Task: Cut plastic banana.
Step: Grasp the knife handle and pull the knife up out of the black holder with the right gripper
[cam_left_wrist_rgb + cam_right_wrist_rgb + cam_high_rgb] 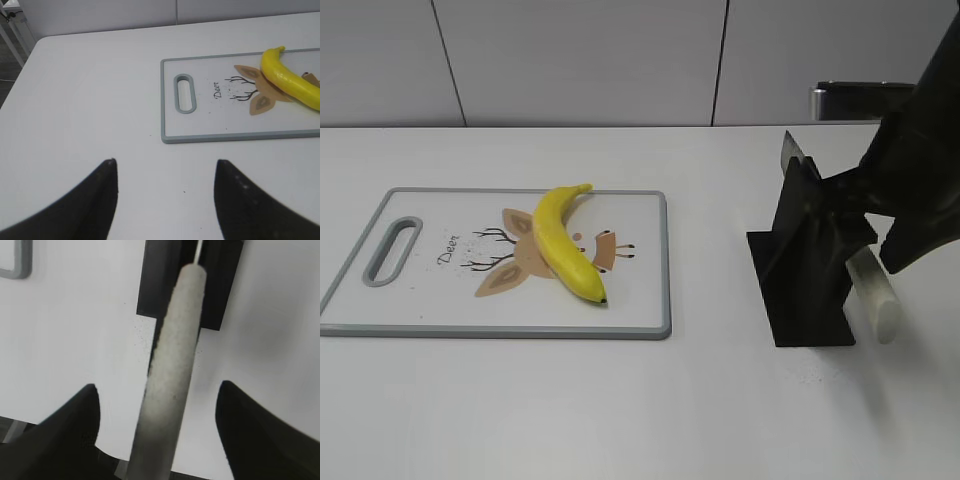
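Note:
The plastic banana [565,243] is yellow and curved, with a dark tip. It lies on the white cutting board [420,300] with a deer print; both also show in the left wrist view, banana [290,82] and board [200,125]. A knife with a pale grey handle [875,290] sits in a black holder [805,270], its blade tip [792,152] sticking up behind. My right gripper [157,390] is open, with its fingers on either side of the handle [175,355] and apart from it. My left gripper [165,162] is open and empty over bare table, left of and in front of the board.
The white table [620,410] reaches back to a grey panelled wall. The dark shape at the back right is part of my right arm. The board's handle slot [184,93] faces my left gripper. The table's left edge shows in the left wrist view [30,50].

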Controlling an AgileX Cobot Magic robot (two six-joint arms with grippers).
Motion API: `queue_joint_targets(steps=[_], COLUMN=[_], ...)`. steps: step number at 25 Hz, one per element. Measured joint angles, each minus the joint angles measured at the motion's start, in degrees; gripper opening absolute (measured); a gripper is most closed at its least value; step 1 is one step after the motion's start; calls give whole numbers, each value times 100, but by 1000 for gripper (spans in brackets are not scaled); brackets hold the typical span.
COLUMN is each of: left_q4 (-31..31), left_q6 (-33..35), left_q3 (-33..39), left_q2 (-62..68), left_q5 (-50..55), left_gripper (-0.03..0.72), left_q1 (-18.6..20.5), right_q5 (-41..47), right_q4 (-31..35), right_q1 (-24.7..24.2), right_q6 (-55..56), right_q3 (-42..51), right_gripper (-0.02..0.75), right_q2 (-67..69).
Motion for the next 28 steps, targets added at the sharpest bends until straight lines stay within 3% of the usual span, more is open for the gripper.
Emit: queue_joint_targets(steps=[4,12,28], left_q4=[0,0,0], left_q6=[0,0,0], left_q3=[0,0,0], left_q2=[0,0,0], left_q5=[0,0,0], left_gripper=[580,580,580], left_q1=[0,0,0], right_q5=[-35,23,547], right_q4=[-6,-50,-42], right_q1=[7,7,7], right_q6=[43,172,265], right_q3=[0,-11,-352], right_gripper=[500,192,191], right_q2=[204,284,194])
